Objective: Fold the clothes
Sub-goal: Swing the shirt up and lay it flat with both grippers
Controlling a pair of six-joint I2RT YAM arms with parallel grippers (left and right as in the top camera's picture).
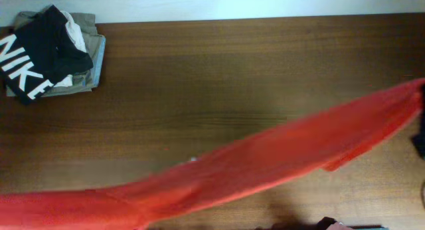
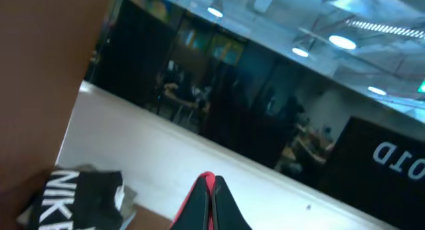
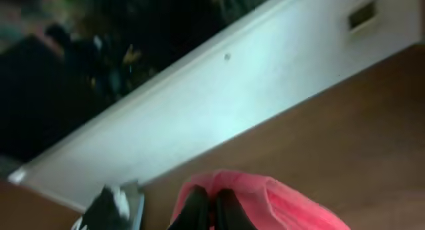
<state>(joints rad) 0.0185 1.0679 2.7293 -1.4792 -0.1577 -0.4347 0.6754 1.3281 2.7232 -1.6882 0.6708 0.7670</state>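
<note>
Red-orange cotton T-shirt (image 1: 265,157) stretched lower left to right edge over brown wooden surface (image 1: 219,64); left fingers (image 2: 229,217), right fingers (image 3: 196,213) pinched shut on it. To be laid flat with even tension

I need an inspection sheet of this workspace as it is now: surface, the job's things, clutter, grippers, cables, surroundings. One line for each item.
Surface: brown wooden table, partly covered by the shirt.
Job's things: red-orange cotton T-shirt, stretched in a long diagonal band from the lower left corner to the right edge of the overhead view, blurred, not folded.
Clutter: black garment with white NIKE letters on top of khaki folded garments, at the far left corner.
Grippers: left gripper shut on the T-shirt's fabric; right gripper shut on it too.
Cables: nothing seen.
Surroundings: white wall strip behind the table; dark glass above it, with ceiling lights showing.
</note>
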